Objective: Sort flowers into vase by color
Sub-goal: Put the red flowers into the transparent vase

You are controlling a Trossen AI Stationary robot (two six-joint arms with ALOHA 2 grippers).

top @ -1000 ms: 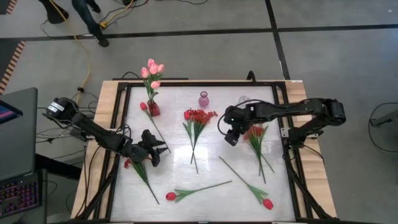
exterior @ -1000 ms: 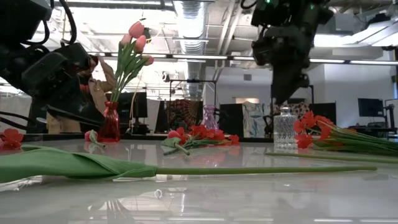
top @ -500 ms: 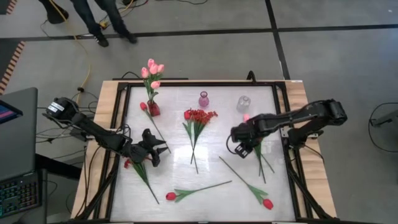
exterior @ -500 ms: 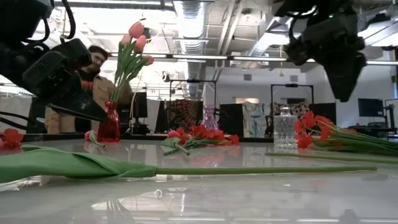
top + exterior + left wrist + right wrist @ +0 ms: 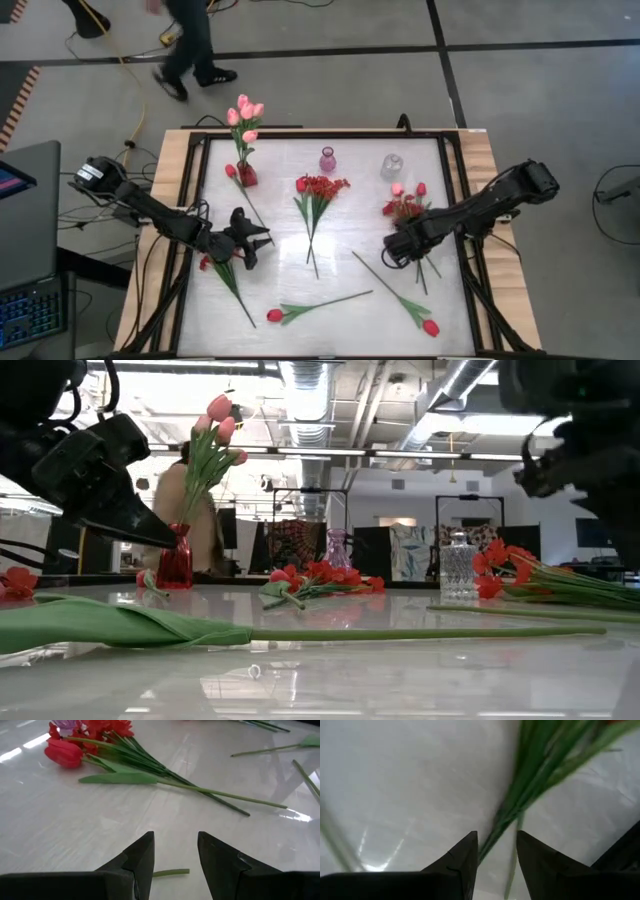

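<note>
Right tool (image 5: 494, 851) spread, low over green stems (image 5: 512, 815) of red flowers (image 5: 404, 208).

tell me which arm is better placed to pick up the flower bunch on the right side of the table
The right. Its open gripper sits low over the stems of that red bunch, which run between its fingers in the wrist view. The left gripper hovers open across the table.
</note>
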